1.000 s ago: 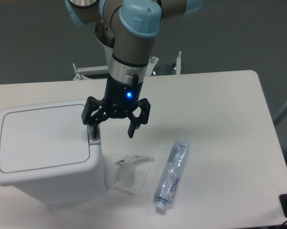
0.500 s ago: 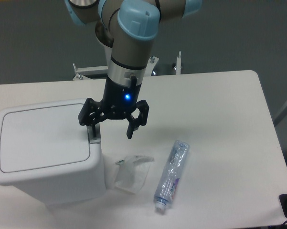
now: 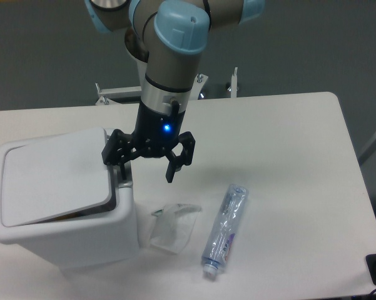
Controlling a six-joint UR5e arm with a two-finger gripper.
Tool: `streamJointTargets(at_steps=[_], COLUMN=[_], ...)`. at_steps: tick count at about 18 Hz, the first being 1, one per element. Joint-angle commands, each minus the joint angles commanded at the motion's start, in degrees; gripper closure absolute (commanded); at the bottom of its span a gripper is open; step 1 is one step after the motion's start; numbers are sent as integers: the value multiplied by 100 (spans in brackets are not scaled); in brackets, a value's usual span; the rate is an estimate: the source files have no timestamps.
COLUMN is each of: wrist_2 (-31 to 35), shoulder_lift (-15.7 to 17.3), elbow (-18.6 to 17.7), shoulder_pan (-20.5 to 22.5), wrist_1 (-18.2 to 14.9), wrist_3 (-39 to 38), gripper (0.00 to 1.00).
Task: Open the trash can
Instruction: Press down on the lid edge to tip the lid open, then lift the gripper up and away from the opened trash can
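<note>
The white trash can (image 3: 81,240) stands at the table's left front. Its flat white lid (image 3: 53,175) is tilted up on the right side, and a dark gap shows under its right and front edges. The small grey latch (image 3: 124,184) sits on the rim at the right. My gripper (image 3: 146,169) hangs open right over that rim. Its left finger (image 3: 120,169) points down at the latch, touching it or just above it. Its right finger (image 3: 172,169) hangs free beside the can. The gripper holds nothing.
A clear plastic wrapper (image 3: 170,226) lies on the table just right of the can. A clear plastic bottle (image 3: 226,230) lies further right, cap toward the front. A metal frame (image 3: 169,91) stands behind the table's far edge.
The lid was flat and shut in the earlier frames and has now popped up on its right side. The gripper shifted slightly left and down onto the latch, then held still.
</note>
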Motion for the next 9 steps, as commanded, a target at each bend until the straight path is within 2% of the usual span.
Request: streamJointTargets(at_steps=[3,5,9], wrist_2=[-204,-204,15], shoulder_lift=[35,123,211], elbow=[123,193,580], shoulder_pan=[245,544,1211], wrist_1=[45,63,115], wrist_3=[-97,-71,-1], gripper=[0,0,0])
